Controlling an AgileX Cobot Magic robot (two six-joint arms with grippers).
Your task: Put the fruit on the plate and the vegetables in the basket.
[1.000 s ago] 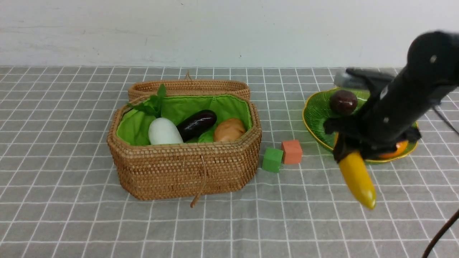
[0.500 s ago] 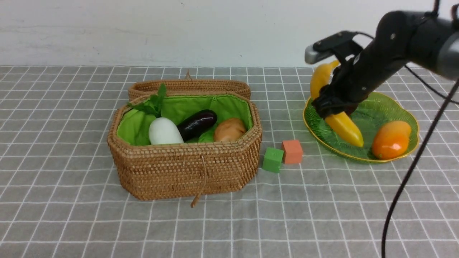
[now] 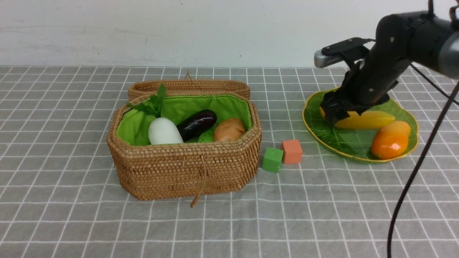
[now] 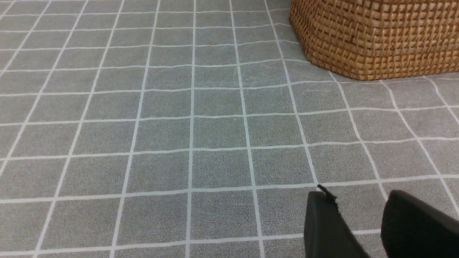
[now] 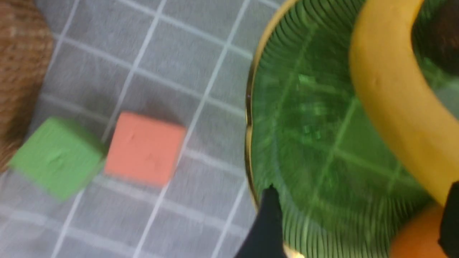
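Nearby, green cube [image 3: 272, 159] touching orange cube [image 3: 292, 151], right claw [image 3: 335, 114] released over banana [image 3: 364, 120].

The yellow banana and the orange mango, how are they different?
The long curved yellow banana is thin and bent; the glossy orange-yellow mango is short and plump. The banana lies farther back, partly hidden by the arm; the mango sits nearer the front rim in full view. Both rest on the green glass plate.

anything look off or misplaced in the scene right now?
Nothing stands out. The banana and mango lie in the plate; radish, eggplant and potato sit in the basket. The green cube and orange cube sit upright between them.
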